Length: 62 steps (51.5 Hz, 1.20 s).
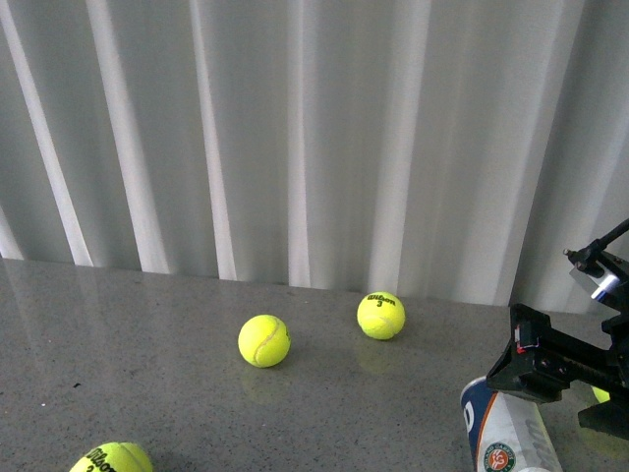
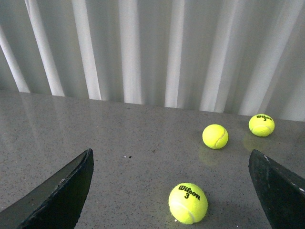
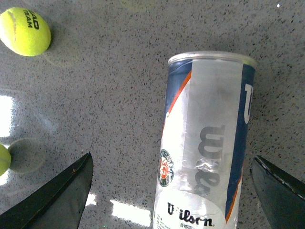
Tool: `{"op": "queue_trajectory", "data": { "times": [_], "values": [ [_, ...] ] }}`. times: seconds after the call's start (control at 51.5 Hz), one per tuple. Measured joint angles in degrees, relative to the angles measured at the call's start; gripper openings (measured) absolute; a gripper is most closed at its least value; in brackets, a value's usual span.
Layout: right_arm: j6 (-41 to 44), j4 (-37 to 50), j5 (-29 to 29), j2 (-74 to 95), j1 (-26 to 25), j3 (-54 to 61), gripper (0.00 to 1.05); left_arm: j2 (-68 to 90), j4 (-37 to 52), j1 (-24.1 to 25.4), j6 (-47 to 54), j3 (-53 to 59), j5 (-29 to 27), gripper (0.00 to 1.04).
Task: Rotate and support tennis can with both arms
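We see one white pleated curtain (image 1: 295, 138) behind one grey speckled table (image 1: 147, 354). One tennis can (image 3: 205, 143) lies on its side at the table's near right, printed "Wilson" twice. It sits between the two fingers of the right gripper (image 3: 172, 157), which are spread wide and clear of it. The left gripper (image 2: 170, 155) gapes just as wide, holding nothing. We count four tennis balls (image 1: 264, 340) in the front view, one only a sliver. Two balls read "Wilson 3" and another "…EAD TEAM".
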State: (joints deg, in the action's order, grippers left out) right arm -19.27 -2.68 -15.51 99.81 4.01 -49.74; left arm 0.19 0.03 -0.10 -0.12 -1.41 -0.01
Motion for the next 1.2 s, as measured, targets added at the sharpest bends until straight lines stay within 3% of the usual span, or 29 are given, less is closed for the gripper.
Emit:
{"op": "queue_trajectory", "data": {
  "times": [0.68, 0.777, 0.913, 1.204],
  "values": [
    [0.44, 8.15, 4.44, 13.86, 1.33, 2.19, 0.98, 0.00, 0.00, 0.00, 0.00, 0.00, 0.00, 0.98],
    [0.44, 9.11, 4.50, 14.91, 1.66, 2.25, 0.80, 0.00, 0.00, 0.00, 0.00, 0.00, 0.00, 0.98],
    [0.61, 9.49, 4.46, 14.80, 1.77, 2.29, 0.63, 0.00, 0.00, 0.00, 0.00, 0.00, 0.00, 0.98],
    [3.19, 9.46, 5.66, 12.48, 2.27, 2.95, 0.36, 0.00, 0.00, 0.00, 0.00, 0.00, 0.00, 0.98]
  ]
}}
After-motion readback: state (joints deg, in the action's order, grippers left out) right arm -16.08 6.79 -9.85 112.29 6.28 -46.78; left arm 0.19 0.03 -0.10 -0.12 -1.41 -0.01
